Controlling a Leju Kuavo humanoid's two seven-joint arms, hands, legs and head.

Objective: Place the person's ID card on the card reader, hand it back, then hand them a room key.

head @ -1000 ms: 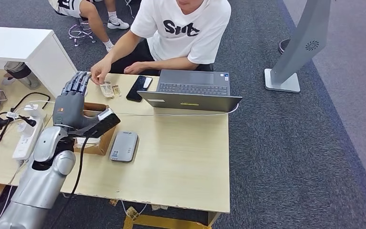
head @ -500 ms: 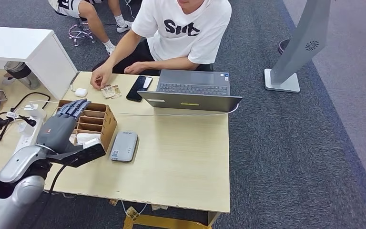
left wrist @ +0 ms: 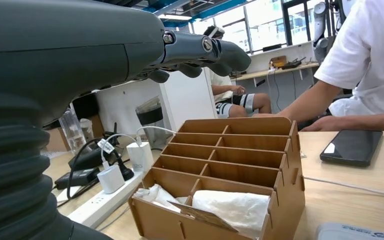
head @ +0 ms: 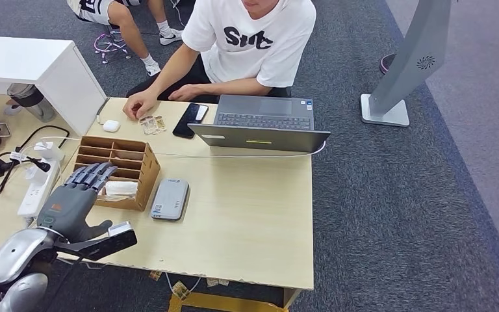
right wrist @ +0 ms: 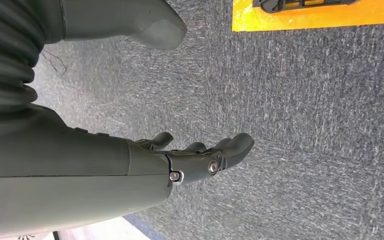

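Card detail too small for me to read. ID card lies by person's hand, 1 o'clock from my left hand, fingers spread, empty. Card reader at its 3 o'clock. Right hand loosely apart, empty.

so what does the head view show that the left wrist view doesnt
Head view alone: the open laptop, the small card under the person's hand, and the whole grey card reader.
Clearer in the left wrist view: white cloth stuffed in the organizer's nearest slots.
Both: the left robot hand, empty, beside the wooden organizer, plus the black phone.
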